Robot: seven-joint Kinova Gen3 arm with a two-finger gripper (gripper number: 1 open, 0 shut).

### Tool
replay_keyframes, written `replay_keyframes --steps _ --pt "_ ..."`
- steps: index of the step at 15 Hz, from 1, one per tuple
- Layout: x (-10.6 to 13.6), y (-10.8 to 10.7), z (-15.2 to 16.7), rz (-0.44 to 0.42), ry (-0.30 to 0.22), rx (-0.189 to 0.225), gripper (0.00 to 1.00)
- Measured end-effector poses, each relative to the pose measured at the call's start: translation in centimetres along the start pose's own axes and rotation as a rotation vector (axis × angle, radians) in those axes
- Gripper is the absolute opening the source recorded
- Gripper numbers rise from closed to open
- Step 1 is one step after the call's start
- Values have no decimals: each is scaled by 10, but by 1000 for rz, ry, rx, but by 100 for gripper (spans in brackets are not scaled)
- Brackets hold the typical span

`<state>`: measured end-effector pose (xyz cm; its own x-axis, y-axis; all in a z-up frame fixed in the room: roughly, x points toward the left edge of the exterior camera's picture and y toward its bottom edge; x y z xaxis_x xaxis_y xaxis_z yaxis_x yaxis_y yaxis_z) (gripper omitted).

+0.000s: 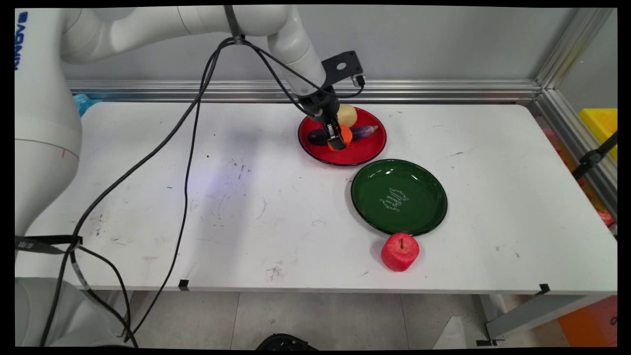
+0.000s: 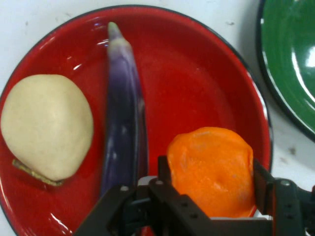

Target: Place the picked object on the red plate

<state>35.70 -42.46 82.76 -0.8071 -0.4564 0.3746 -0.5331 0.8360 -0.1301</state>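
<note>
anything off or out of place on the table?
Nothing spilled or damaged. Only oddity: the red apple sits on the bare table, just off the empty green plate, while the gripper holds the orange fruit above the red plate.

Glossy round red plate [image 2: 206, 73] carries a purple eggplant [image 2: 122, 128] and pale beige potato [image 2: 47, 125], with orange fruit [image 2: 211, 169] held above; round green plate [image 1: 399, 196] bears white lettering.

orange fruit [image 2: 211, 172] | round, above red plate [image 2: 197, 88] | between tool [image 2: 211, 189] fingers | beside purple eggplant [image 2: 123, 128]
</note>
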Motion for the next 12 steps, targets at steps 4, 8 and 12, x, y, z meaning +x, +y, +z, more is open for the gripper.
replay_keyframes --steps 4,8,12 --pt "-2 -7 13 -6 29 -10 0" --pt "-4 -11 28 -13 54 -18 0" --pt "-7 -10 41 -23 68 -33 0"
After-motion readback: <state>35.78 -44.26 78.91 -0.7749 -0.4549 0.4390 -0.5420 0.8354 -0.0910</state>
